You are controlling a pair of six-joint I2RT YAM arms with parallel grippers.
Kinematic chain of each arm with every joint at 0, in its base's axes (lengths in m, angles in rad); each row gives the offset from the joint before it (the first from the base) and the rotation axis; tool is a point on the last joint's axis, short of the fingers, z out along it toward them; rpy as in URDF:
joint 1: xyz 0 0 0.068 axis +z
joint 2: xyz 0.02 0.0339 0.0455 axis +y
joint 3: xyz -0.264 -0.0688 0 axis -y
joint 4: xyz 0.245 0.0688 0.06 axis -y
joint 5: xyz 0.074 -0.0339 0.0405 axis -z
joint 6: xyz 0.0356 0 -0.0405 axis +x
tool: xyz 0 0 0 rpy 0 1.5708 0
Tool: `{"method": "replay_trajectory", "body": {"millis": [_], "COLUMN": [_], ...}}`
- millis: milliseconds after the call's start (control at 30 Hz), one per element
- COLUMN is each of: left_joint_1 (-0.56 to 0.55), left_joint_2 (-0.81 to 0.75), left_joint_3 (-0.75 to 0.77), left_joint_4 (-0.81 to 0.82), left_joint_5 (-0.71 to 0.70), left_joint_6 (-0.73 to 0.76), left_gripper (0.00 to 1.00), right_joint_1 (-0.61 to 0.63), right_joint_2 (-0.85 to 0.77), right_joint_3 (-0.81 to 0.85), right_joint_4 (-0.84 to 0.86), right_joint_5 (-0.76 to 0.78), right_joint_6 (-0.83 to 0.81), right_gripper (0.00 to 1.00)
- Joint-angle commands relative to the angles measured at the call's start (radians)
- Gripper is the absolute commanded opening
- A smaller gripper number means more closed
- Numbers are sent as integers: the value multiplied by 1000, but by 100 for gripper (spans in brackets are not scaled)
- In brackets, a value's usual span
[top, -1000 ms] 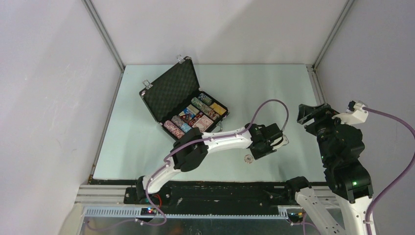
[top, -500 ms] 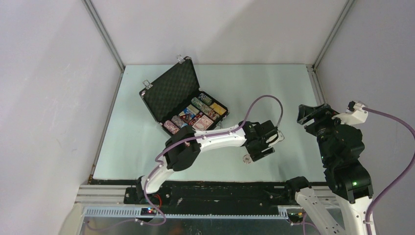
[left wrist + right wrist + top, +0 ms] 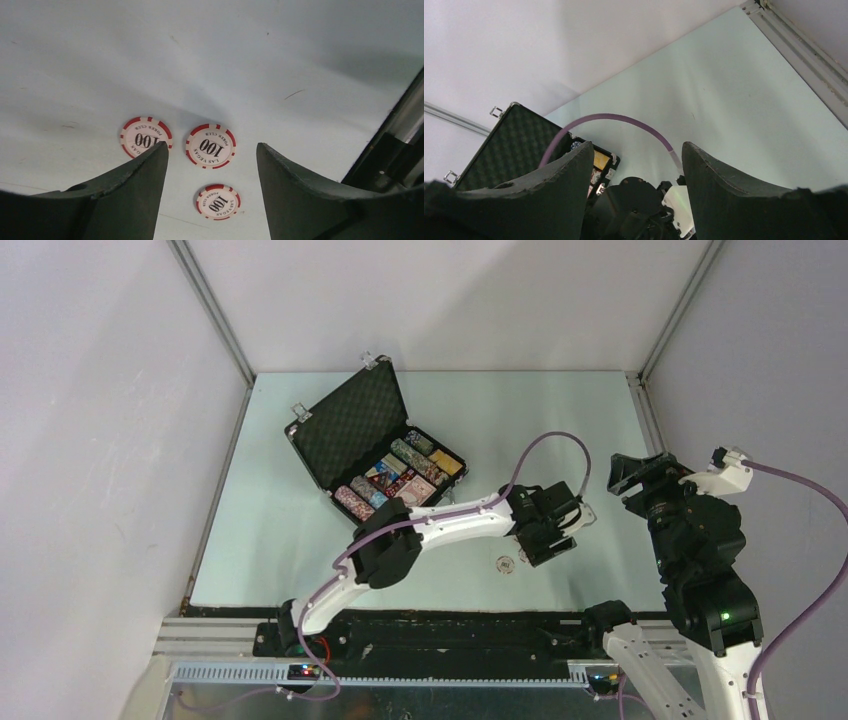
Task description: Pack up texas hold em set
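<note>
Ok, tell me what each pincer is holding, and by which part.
Nothing. The left pincer stands open over three loose poker chips on the table; the right pincer is open and empty too.

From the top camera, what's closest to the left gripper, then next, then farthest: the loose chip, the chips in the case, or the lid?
From the left gripper:
1. Loose chip, on the table right beside it.
2. Chips in the case, away to the left and back.
3. Lid, open behind those chips, farthest.
</note>
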Motion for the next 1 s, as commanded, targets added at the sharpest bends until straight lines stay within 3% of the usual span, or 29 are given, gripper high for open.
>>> {"method": "replay_trajectory", "body": {"millis": [0, 267, 400, 733, 967], "left_joint_1": [0, 0, 0, -2, -9], "left_joint_2": [39, 69, 85, 108, 114], "left_joint_3": [41, 45, 53, 76, 74], "left_joint_4": [-25, -28, -40, -147, -146], "left_joint_5": [7, 13, 19, 18, -4], "left_joint_6": [-14, -10, -8, 13, 23], "left_gripper": [71, 66, 57, 55, 42], "right_joint_1": [-4, -4, -3, -3, -4], "right_joint_2": [-6, 1, 1, -2, -8], "right_joint_3": [1, 2, 1, 1, 1], "right_joint_4": [10, 16, 17, 9, 5], "right_joint_5": [16, 12, 11, 11, 12], "right_joint_6": [-9, -7, -7, -2, 10], "right_gripper": [68, 68, 68, 68, 68]}}
